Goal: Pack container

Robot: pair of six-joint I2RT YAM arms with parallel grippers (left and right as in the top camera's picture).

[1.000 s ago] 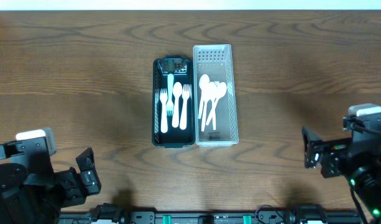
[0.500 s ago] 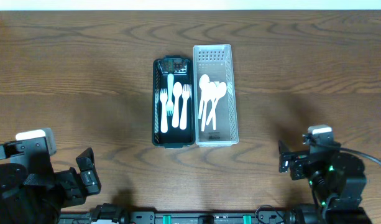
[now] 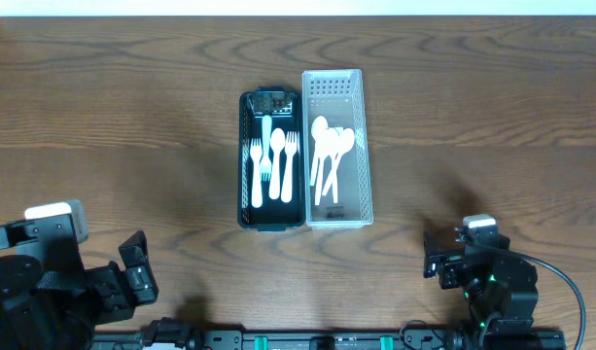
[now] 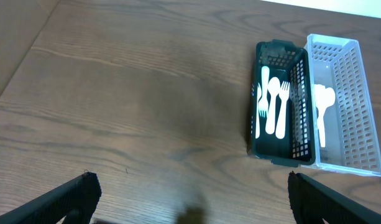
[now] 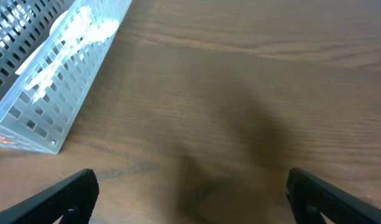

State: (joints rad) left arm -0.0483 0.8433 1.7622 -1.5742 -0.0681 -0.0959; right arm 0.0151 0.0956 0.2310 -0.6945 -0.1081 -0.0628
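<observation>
Robot lab bench: wood-grain table (image 3: 103, 117), an arm (image 3: 54, 282) at each near corner.

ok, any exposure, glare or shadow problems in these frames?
Overhead: the white forks and spoons are blown out, so their outlines merge. Left wrist: reasonably sharp, but a soft shadow darkens the table mid-frame and the forks are again clipped white. Right wrist: the clear basket glares around the spoons, and a dark shadow patch lies on the table below centre.
</observation>
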